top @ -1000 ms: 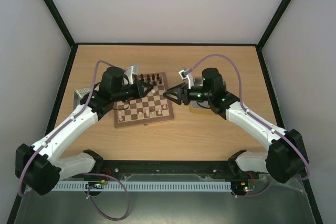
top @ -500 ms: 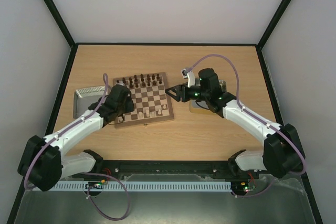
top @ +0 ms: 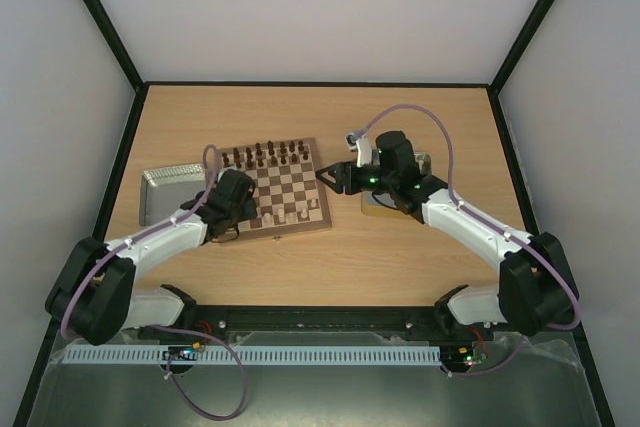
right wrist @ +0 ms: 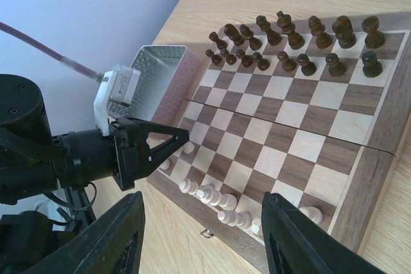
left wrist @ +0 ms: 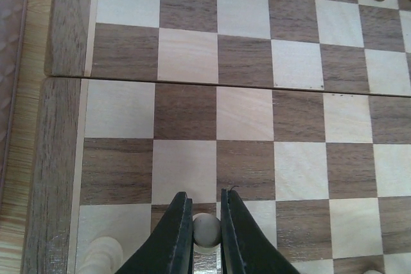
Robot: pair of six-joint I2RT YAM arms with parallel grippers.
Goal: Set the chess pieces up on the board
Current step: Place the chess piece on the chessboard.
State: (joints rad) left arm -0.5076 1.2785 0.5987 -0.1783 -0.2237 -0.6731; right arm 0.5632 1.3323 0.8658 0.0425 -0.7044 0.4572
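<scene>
The board (top: 290, 187) lies at mid-table, with dark pieces (top: 268, 155) on its far rows and cream chess pieces (top: 295, 215) on its near row. My left gripper (top: 250, 215) is low over the board's near left corner. In the left wrist view it (left wrist: 204, 196) is shut on a cream pawn (left wrist: 207, 230) over a dark square, next to another cream piece (left wrist: 103, 253). My right gripper (top: 326, 177) hovers at the board's right edge, open and empty. In the right wrist view (right wrist: 205, 242) I see the cream row (right wrist: 218, 198) and the left gripper (right wrist: 183, 139).
A metal tin (top: 162, 190) lies left of the board, also seen in the right wrist view (right wrist: 160, 72). A second tin (top: 378, 209) lies under my right arm, right of the board. Black frame rails edge the table.
My left gripper has drawn back from the board's middle to its near left corner and lowered, holding the cream pawn. My right gripper has shifted slightly away from the board.
</scene>
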